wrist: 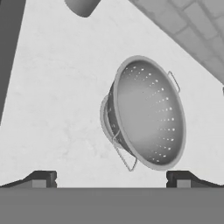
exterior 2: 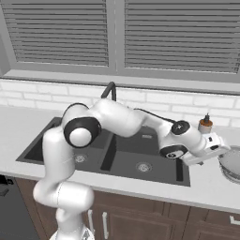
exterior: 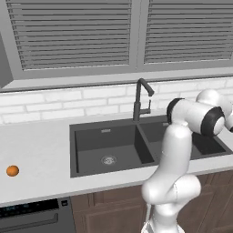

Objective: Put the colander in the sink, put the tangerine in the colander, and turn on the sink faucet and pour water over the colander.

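Observation:
The silvery perforated colander (wrist: 146,111) stands on the pale counter right of the sink (exterior: 104,144), just past my gripper (wrist: 111,180). The two fingertips (wrist: 42,179) are spread wide with nothing between them, so the gripper is open and a little short of the colander. In the right base view my arm reaches over the sink's right basin (exterior 2: 140,154) towards the colander (exterior 2: 231,165) at the frame's right edge. The small orange tangerine (exterior: 12,170) lies on the counter far left of the sink. The dark faucet (exterior: 141,97) rises behind the divider between the basins, its spout over the sink.
A small soap bottle (exterior 2: 205,124) stands on the counter behind my hand, close to the colander. The white brick backsplash (wrist: 192,35) runs just beyond the colander. The counter's front edge (exterior 2: 206,199) is near the colander's side.

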Robot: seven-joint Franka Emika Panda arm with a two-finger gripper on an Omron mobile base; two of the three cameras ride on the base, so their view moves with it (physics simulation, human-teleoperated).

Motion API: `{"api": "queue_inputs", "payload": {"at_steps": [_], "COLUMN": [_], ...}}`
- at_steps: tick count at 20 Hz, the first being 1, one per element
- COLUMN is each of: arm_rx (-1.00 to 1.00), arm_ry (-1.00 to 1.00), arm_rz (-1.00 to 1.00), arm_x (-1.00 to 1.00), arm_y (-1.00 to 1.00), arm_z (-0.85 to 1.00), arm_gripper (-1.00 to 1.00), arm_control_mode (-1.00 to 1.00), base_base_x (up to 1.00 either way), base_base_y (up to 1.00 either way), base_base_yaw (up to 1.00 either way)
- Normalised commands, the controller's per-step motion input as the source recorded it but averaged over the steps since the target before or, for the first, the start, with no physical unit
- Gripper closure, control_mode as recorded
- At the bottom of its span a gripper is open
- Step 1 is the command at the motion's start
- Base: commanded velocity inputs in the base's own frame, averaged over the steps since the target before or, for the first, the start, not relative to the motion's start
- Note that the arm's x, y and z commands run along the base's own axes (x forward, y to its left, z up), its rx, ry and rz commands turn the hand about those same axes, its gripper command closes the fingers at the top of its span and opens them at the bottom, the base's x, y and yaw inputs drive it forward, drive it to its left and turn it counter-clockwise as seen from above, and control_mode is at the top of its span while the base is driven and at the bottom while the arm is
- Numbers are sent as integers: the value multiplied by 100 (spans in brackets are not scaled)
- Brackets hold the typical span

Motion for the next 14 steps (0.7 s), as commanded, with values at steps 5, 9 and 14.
{"api": "queue_inputs", "payload": {"at_steps": [5, 9, 14], "arm_rx": [0, 0, 3], "arm_ry": [-4, -1, 0], "arm_rz": [4, 4, 6], "arm_x": [0, 0, 0], "arm_y": [-44, -36, -14], "arm_z": [-2, -6, -14], "arm_gripper": [-100, -100, -100], "arm_control_mode": [-100, -100, -100], "base_base_x": [0, 0, 0], "base_base_y": [0, 0, 0], "base_base_yaw": [0, 0, 0]}}
